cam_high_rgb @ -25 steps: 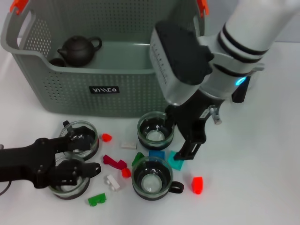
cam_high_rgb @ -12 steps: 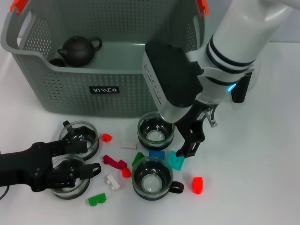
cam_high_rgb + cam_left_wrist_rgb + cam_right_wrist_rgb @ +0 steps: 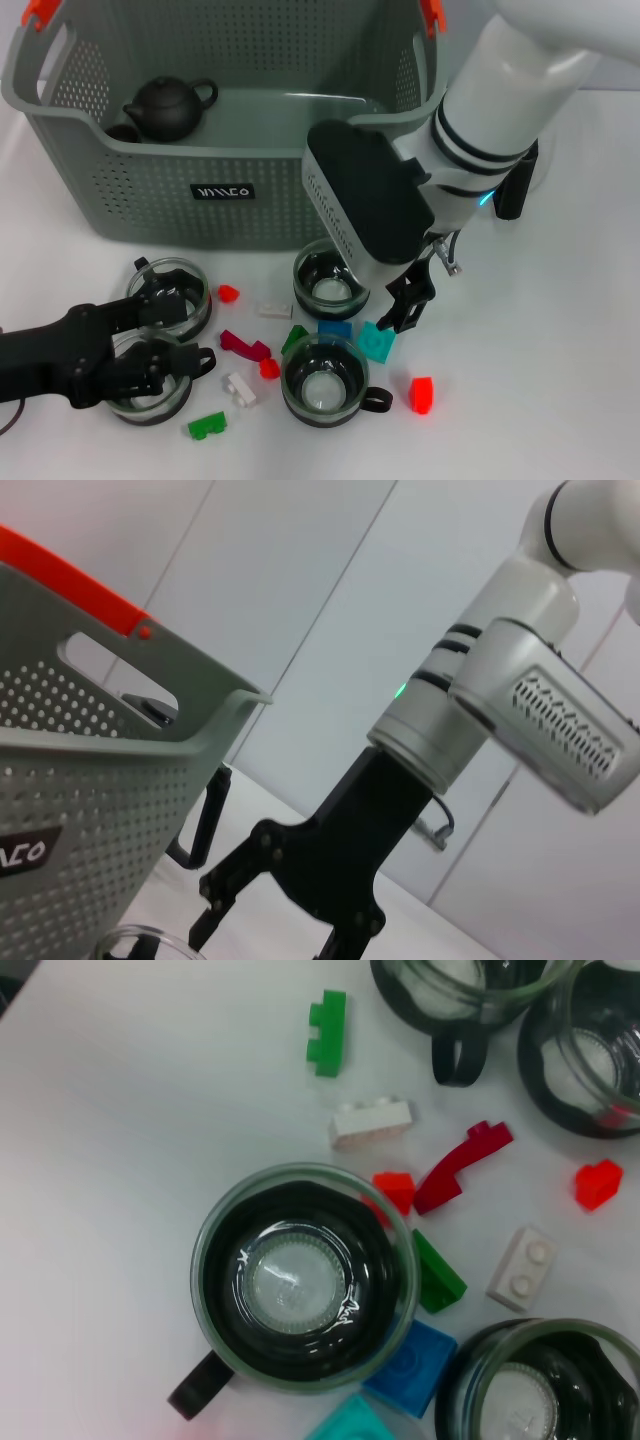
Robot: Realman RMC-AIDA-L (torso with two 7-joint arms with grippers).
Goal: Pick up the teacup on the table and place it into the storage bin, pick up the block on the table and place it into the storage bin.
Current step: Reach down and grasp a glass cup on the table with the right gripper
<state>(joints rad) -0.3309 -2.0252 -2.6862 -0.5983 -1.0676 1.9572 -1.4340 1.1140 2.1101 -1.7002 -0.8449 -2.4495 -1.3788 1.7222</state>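
Teal block (image 3: 377, 342) is lying right under the right end effector (image 3: 408, 305), whose fingers are hanging open, holding nothing.

1. A robot test lab or demonstration room rather than a home: a plain white surface (image 3: 560, 400) fills the lower frame of the head view
2. Bare pale panelled walls (image 3: 300, 590) with thin seams fill the left wrist view's background
3. Staged props sit together at lower centre: toy blocks (image 3: 377, 343), glass teacups (image 3: 322, 380), and a grey perforated storage bin (image 3: 150, 190) at upper left
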